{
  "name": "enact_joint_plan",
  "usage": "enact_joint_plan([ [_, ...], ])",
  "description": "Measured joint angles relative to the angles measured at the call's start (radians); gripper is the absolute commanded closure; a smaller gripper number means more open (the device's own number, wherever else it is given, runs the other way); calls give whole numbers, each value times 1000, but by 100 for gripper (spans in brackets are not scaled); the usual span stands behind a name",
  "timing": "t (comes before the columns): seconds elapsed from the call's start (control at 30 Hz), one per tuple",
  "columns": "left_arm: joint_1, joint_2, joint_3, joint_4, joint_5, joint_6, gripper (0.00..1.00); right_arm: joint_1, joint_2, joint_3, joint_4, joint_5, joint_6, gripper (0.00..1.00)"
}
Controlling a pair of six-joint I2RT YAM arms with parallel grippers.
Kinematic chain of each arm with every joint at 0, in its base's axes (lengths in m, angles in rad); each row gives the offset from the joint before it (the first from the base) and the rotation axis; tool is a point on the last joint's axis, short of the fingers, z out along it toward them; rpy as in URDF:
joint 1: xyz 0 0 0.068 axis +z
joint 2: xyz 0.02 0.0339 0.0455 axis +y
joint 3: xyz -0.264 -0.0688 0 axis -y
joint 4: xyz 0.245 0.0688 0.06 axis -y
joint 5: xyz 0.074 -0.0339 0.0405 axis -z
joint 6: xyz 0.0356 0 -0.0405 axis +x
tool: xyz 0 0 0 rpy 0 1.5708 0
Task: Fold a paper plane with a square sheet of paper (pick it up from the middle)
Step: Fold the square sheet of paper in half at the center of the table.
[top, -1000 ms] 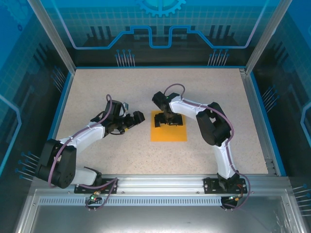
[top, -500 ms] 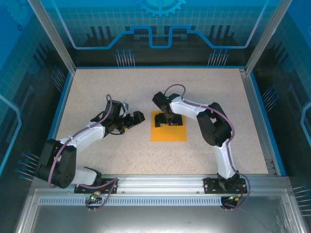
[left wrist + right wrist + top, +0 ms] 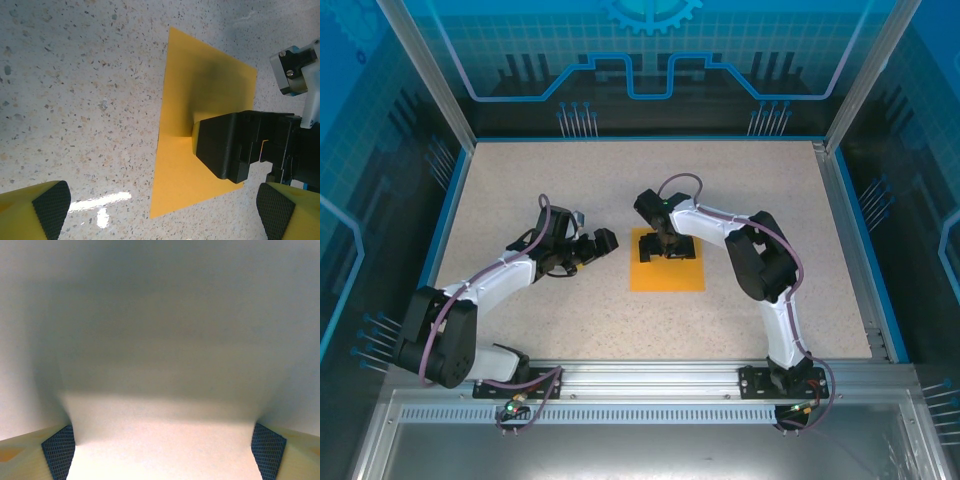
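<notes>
Mid-frame, the right gripper (image 3: 671, 250), jaws spread wide, presses on the square sheet of paper (image 3: 666, 274); the left gripper (image 3: 605, 242) hangs left of it, likewise spread.

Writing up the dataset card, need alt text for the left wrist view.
A bright orange square sheet of paper lies on a speckled table, the right gripper tip-down on it. The left gripper is open, its padded fingertips in the bottom corners.
</notes>
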Motion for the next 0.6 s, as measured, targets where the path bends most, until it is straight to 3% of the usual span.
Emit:
enact_joint_plan([
  [0.6,0,0,0,-8,0,0,1,0,-3,-5,4,3,-1,12],
])
